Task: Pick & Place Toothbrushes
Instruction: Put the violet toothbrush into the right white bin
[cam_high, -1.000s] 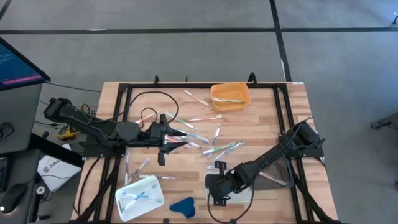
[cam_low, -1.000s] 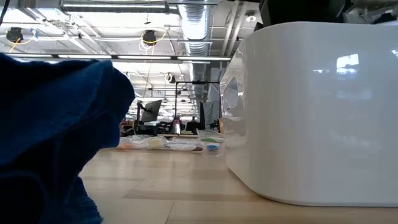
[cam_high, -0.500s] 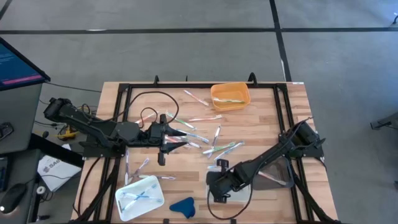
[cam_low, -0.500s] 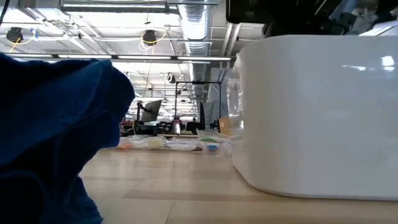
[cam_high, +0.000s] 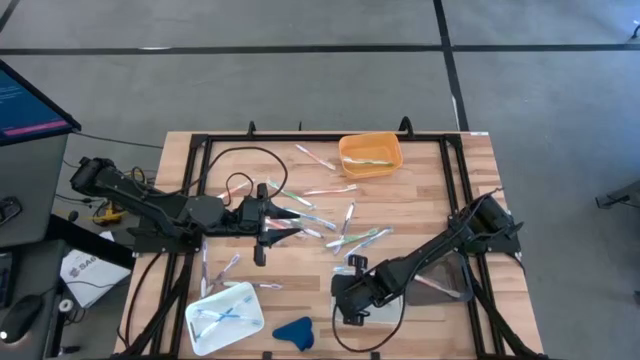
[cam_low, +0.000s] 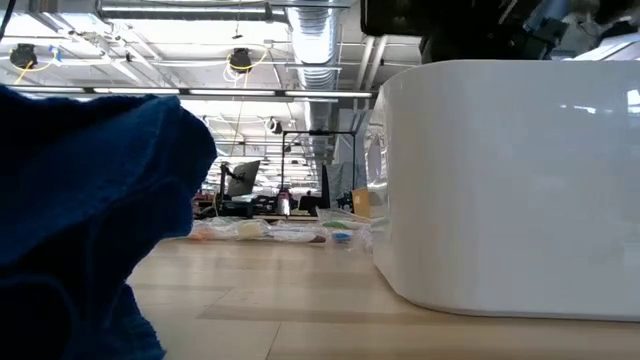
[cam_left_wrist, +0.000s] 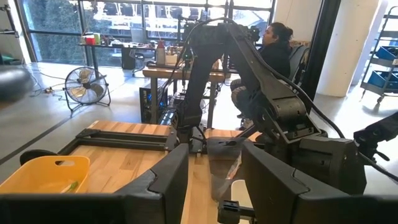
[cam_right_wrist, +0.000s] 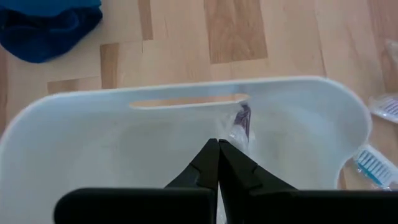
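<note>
**Fingers pressed together over a white bin**

Right gripper (cam_right_wrist: 218, 146) fingers are seen fully closed inside a white bin (cam_right_wrist: 74, 130), a clear-wrapped toothbrush (cam_right_wrist: 241, 124) lying just beyond their tips; whether it is gripped cannot be told. Left gripper (cam_left_wrist: 211, 180) is held parted and empty above scattered toothbrushes (cam_high: 345, 238). Four bins are counted; the orange bin (cam_high: 370, 155) holds one.

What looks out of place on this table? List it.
A blue cloth lump lies at the near edge between the two white trays, unrelated to sorting. A black cable loops across the wood beside the left gripper. Many toothbrushes lie scattered loose mid-table, not binned.
</note>
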